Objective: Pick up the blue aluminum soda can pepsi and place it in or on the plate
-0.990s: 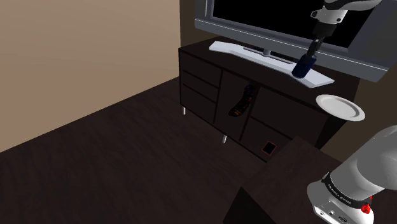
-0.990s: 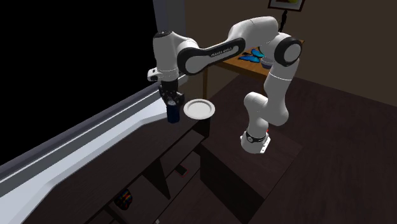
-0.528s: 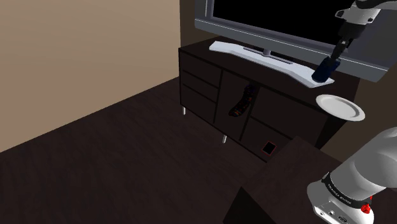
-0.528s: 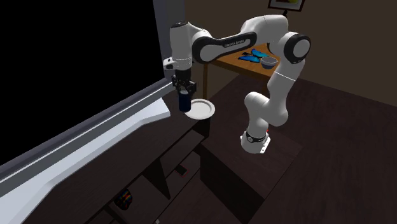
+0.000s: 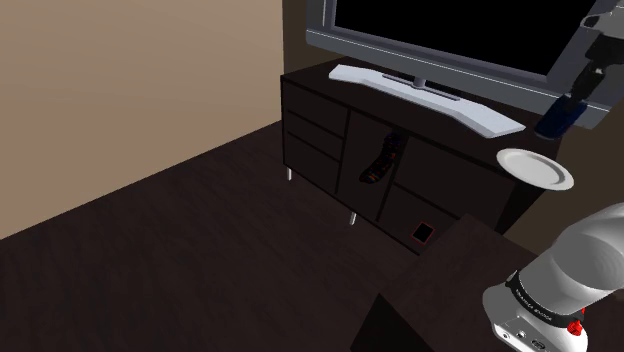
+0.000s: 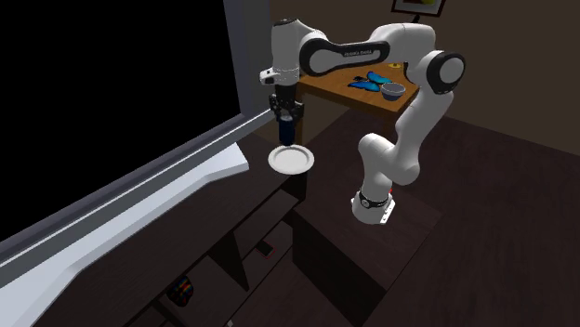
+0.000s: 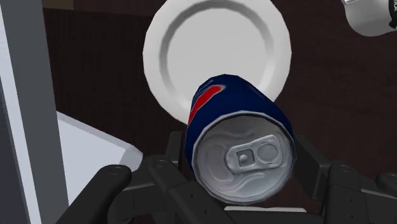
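A blue soda can (image 7: pixel 238 137) with a red mark and a silver top is clasped between my black fingers (image 7: pixel 168 159). My gripper (image 6: pixel 287 119) is shut on the can (image 6: pixel 288 132) and holds it in the air, directly above the white plate (image 6: pixel 292 161). In the shoulder view, the can (image 5: pixel 558 117) hangs from the gripper (image 5: pixel 567 108) a little above the plate (image 5: pixel 535 168), which lies on the end of the dark cabinet. The wrist view looks along the can, with the plate (image 7: pixel 216 44) right beneath it.
A large TV (image 5: pixel 440 40) on a pale curved base (image 5: pixel 420 92) fills the dark cabinet's top (image 5: pixel 400 150) beside the plate. A side table (image 6: pixel 358 93) with a bowl (image 6: pixel 394 90) stands behind the arm. My stand (image 5: pixel 450 290) is close to the cabinet's end.
The arm has carried the can toward the shoulder view's right, from over the TV's base to above the plate. The grip has stayed shut on it.
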You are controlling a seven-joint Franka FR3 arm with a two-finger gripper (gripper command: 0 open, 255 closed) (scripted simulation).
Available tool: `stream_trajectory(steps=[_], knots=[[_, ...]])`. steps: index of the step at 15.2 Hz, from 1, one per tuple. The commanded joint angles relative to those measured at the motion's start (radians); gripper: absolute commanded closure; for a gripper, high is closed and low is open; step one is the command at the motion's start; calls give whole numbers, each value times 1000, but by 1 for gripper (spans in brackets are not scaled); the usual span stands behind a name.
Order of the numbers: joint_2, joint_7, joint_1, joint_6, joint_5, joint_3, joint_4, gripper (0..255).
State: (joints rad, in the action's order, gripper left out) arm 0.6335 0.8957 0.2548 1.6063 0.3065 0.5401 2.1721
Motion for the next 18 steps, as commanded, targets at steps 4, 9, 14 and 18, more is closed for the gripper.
stream_trajectory(steps=[4, 9, 14, 18], knots=[[58, 30, 33, 5, 37, 20, 55, 255], [67, 24, 40, 67, 52, 37, 126, 255], [71, 20, 46, 131, 68, 56, 192, 255], [69, 16, 50, 183, 82, 73, 242, 255]])
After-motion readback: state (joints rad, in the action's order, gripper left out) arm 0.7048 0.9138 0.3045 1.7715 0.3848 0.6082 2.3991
